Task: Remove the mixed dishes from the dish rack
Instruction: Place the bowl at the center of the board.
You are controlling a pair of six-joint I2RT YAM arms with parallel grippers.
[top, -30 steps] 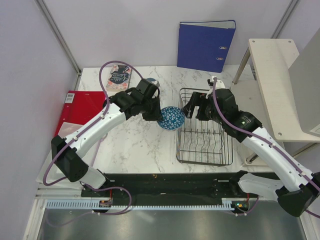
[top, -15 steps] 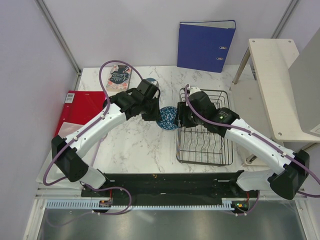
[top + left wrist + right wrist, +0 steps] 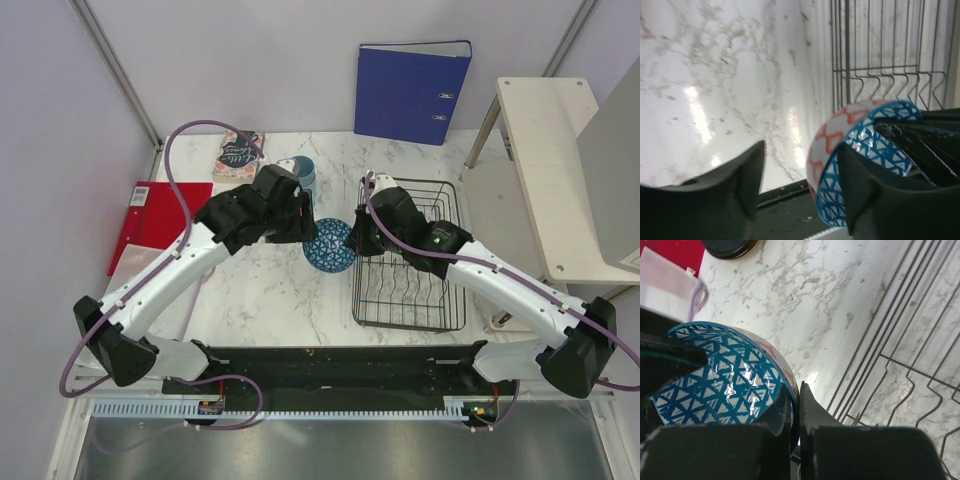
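Left tool is standing part open, one finger well clear of the blue net-patterned bowl, and is gripping nothing. The bowl is sitting tilted over the worktop, between the two arms and just left of the dish rack. Right tool is pinching the bowl's rim, fingers closed tight, one inside and one outside. The rack is resting on the worktop's right side

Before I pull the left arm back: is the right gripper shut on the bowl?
Shut. The right wrist view shows the right gripper with jaws pinched on the rim of the bowl.
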